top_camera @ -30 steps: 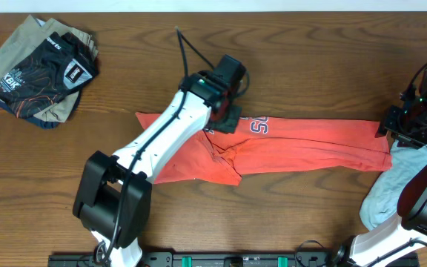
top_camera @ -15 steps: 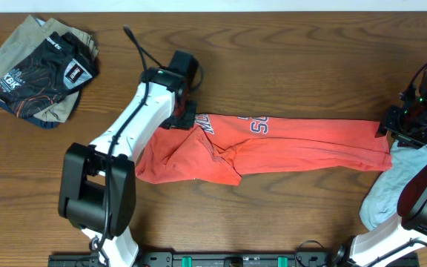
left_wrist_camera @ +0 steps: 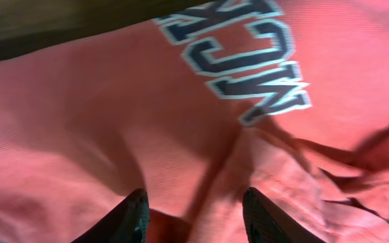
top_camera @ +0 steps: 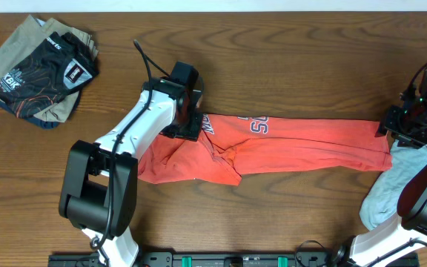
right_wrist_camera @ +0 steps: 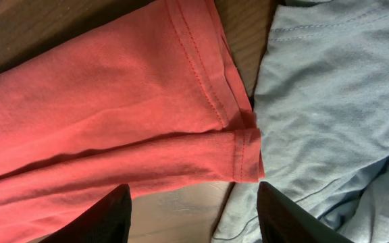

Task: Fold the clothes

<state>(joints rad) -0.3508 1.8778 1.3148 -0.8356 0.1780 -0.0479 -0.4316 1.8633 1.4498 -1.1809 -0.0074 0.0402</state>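
The shirt [top_camera: 310,141] is matt coral knit cloth with stitched hems; its lettering [left_wrist_camera: 238,50] looks like a smoother print. The blue-grey garment [right_wrist_camera: 336,101] is soft matt cloth. The table [top_camera: 288,59] is grained brown wood with a faint sheen. The arm shells [top_camera: 141,124] are glossy white plastic.

Robotics lab bench: wood-grain table [top_camera: 310,59], white robot arm [top_camera: 136,133], scattered clothes [top_camera: 310,141].

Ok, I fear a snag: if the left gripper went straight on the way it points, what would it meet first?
The coral-red T-shirt. The left gripper, jaws apart, points straight at a creased patch of its cloth, with nothing else in between. It is probably close, though depth is unclear.
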